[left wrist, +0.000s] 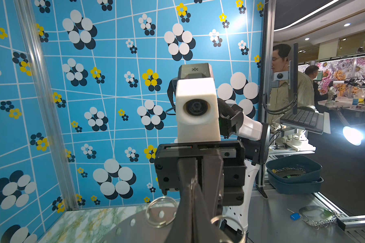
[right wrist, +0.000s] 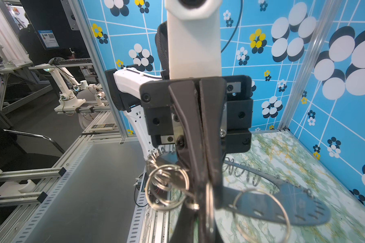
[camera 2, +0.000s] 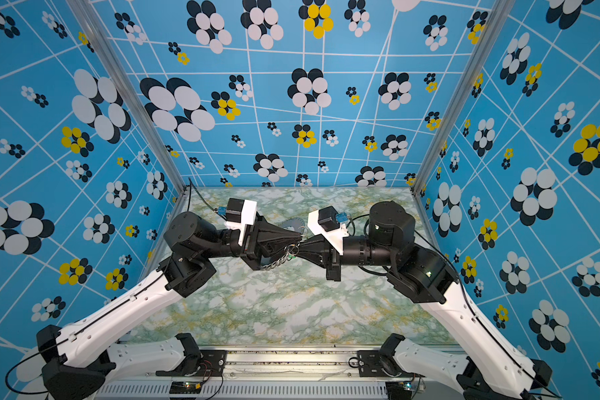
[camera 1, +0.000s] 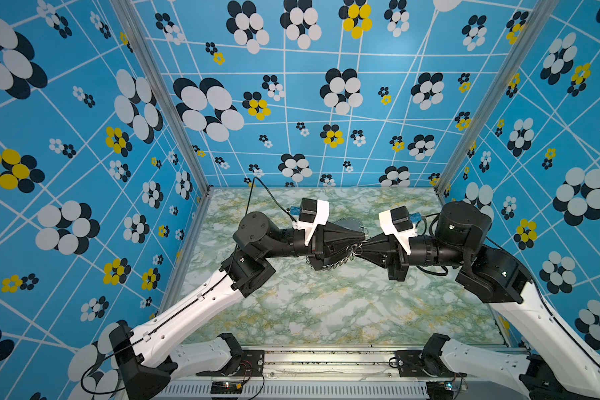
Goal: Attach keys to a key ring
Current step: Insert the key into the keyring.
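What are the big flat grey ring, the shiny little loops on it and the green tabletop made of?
Grey key ring: seemingly thin sheet metal, matt, with punched holes along its edge. Wire loops: bright polished metal, probably steel, judging by mirror glints. Tabletop: marble-patterned, green and yellow veins; likely a printed surface, though real stone cannot be excluded.

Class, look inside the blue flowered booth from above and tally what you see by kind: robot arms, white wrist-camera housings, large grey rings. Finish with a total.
Robot arms: 2
White wrist-camera housings: 2
Large grey ring: 1
Total: 5
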Available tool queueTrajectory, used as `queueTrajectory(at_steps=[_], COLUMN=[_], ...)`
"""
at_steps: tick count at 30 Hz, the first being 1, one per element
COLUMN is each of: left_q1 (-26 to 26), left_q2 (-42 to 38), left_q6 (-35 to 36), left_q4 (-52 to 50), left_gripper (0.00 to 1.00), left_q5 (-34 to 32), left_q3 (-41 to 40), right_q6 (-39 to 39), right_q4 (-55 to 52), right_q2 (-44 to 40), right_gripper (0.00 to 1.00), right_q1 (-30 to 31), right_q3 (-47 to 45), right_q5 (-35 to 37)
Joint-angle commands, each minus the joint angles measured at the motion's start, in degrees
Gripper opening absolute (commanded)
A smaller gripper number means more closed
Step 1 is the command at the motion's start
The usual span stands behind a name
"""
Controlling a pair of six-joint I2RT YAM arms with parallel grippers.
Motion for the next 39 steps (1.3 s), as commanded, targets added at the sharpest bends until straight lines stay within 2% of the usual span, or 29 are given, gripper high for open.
queueTrajectory(at_steps=[1,4,9,14,25,31,39], left_q1=[0.02,0.07,0.38,0.48,0.51,0.39,0.37], left_q2=[0.47,-0.18,-1.22,-2.24,-3.41,-3.75,-3.59], left_q6=[-1.32,-0.37,0.79,1.92,2.55,2.58,2.19], left_q4=[7.37,6.06,4.14,1.98,0.71,-0.36,-0.23], left_gripper=[0.0,0.0,0.0,0.0,0.0,0.0,0.0], left_q5=[-0.79,-0.78,-0.66,-0.17,-0.02,0.19,0.88], left_q3=[0.15,0.17,0.07,-0.01,-0.93,-1.38,-1.6], right_q6=[0.73,-0.46,-3.18,-5.87,-8.43,-6.9,-5.54], right_q4=[-2.27,-4.35,-10.18,-15.6,-19.16,-13.96,-9.43], right_q2=[1.05,0.22,-0.86,-2.75,-4.35,-5.69,-5.72], right_gripper=[0.0,0.02,0.3,0.39,0.43,0.44,0.36], right_q1=[1.39,1.39,1.39,1.37,1.39,1.39,1.3], right_q3=[-1.47,-0.73,1.4,3.88,8.38,7.33,7.78], right_q5=[-0.61,1.53,5.17,10.37,14.49,13.42,10.88])
